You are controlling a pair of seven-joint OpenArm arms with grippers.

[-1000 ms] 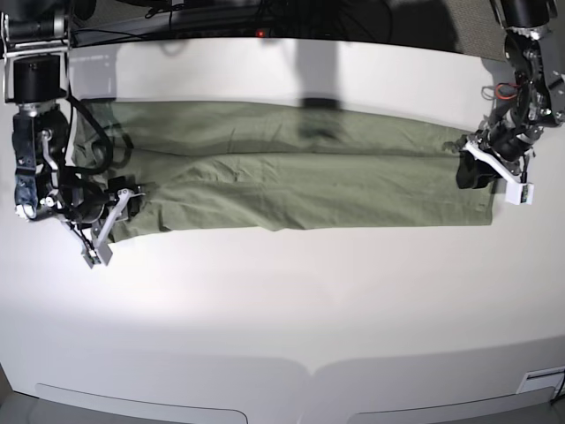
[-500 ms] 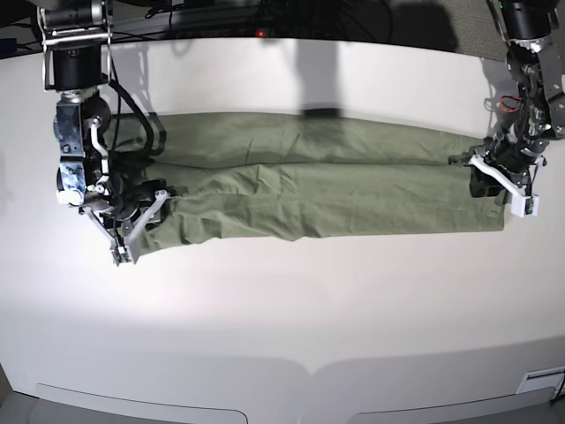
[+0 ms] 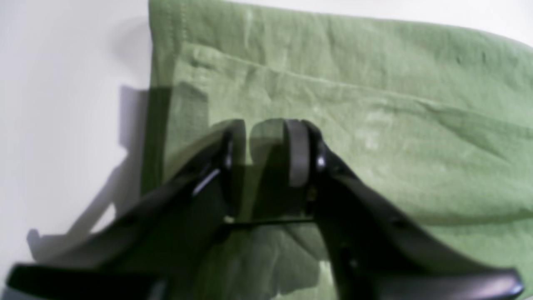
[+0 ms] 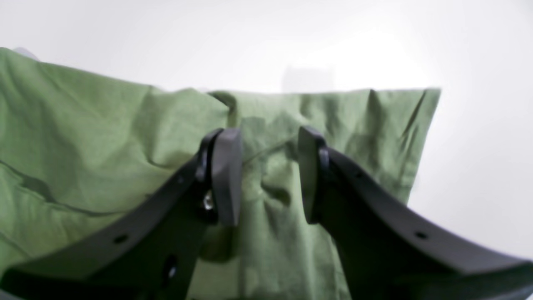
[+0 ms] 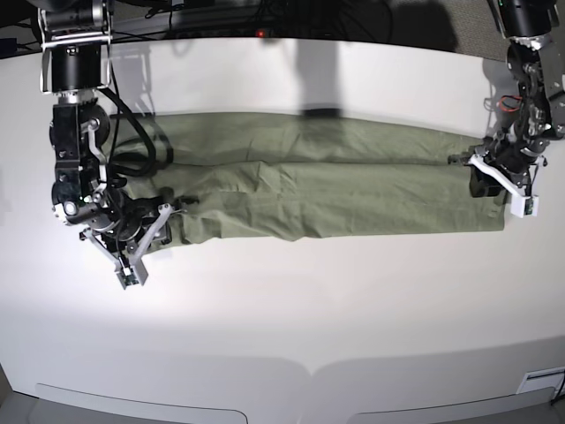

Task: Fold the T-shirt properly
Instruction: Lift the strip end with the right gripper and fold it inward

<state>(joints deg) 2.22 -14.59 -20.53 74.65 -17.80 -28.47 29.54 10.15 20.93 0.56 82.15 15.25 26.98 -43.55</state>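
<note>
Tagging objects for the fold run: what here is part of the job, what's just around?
Job:
- T-shirt, folded into a long strip
- left claw, over one end
- right claw, over the other end

Just around:
- white table
- dark cables at the back edge

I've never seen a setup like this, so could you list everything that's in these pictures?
T-shirt: one, sage green, folded into a long wrinkled band lying across the table from side to side.
Table: one, white, under everything.
Cables: several, dark, along the table's far edge.
Right gripper: one, black with dark fingers, at the shirt's end on the base view's left; jaws parted over bunched cloth.
Left gripper: one, black with dark fingers, at the shirt's other end; jaws parted over the cloth's edge.
</note>
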